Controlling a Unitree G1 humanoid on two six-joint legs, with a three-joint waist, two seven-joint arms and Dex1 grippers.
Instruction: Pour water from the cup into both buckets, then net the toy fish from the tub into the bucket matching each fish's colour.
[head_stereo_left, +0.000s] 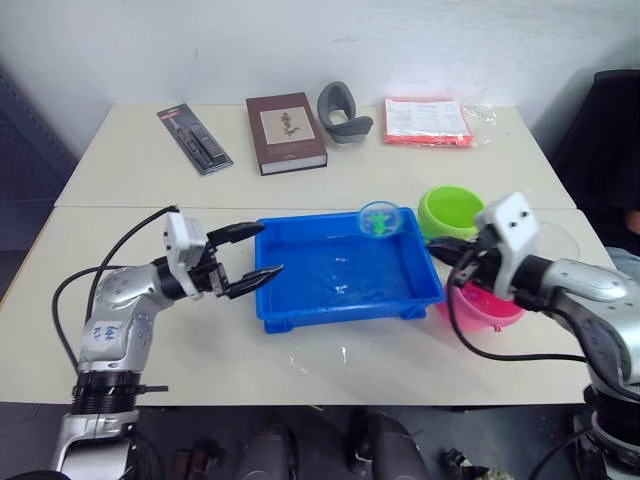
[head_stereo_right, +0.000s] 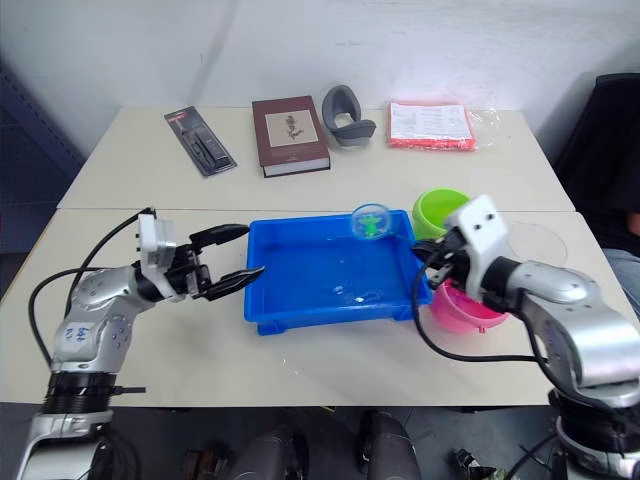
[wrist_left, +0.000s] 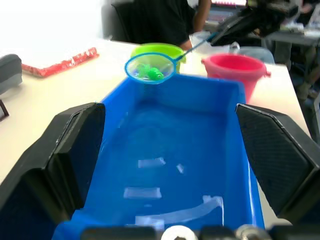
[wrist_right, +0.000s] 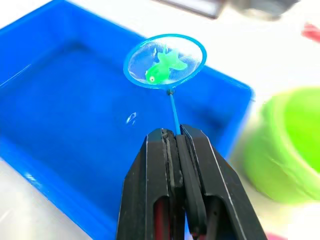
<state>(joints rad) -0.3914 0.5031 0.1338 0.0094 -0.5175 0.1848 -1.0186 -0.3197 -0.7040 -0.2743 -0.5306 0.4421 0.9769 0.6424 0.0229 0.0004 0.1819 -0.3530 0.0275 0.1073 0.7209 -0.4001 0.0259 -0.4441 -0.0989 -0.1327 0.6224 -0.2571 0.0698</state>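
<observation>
Right claw (wrist_right: 172, 137) lifts netted green fish (wrist_right: 163, 69) above tub (head_stereo_left: 300, 305).

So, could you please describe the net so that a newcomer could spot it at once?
Find the blue tub mid-table. Over its far right corner, near the green bucket, the right gripper holds the net: a small blue-rimmed ring carrying a green fish.

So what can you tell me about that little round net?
The net is a small hoop with a bright blue rim and pale see-through mesh, on a thin stick. The right pincer is shut on that stick. The hoop hangs above the far right corner of the blue tub, close to the green bucket. One green toy fish lies in the mesh. Nothing else touches the net.
</observation>
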